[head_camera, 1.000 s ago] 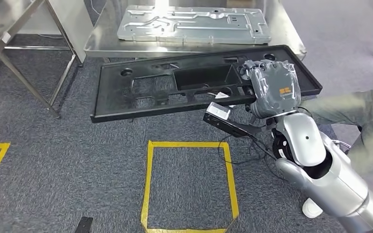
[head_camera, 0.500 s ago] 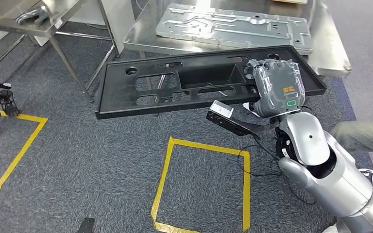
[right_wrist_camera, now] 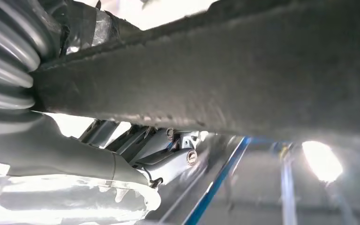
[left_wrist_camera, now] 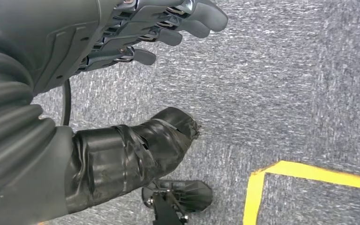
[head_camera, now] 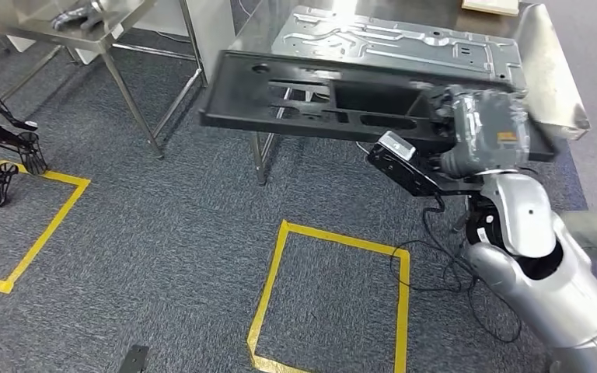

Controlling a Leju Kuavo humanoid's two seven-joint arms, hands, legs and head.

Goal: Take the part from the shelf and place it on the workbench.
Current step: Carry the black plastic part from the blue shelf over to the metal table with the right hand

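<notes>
- right hand (head_camera: 483, 138) clamps the black part (head_camera: 342, 105) at its 3 o'clock end; its underside edge (right_wrist_camera: 215, 89) crosses the right wrist view.
- part's long axis runs 9 to 3 o'clock, roughly level, free end at 9, held off the carpet (head_camera: 163, 256).
- it overlaps the near edge of the steel workbench (head_camera: 548, 78), in front of the metal panel (head_camera: 404, 43).
- left hand (left_wrist_camera: 122, 37) holds nothing, fingers loosely spread over carpet.

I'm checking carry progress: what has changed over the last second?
The camera swung, so the floor markings shifted in view. The black part, held in the right hand, now overlaps the workbench edge, nearer the metal plate. The grip is unchanged; the left hand hangs, holding nothing.
</notes>
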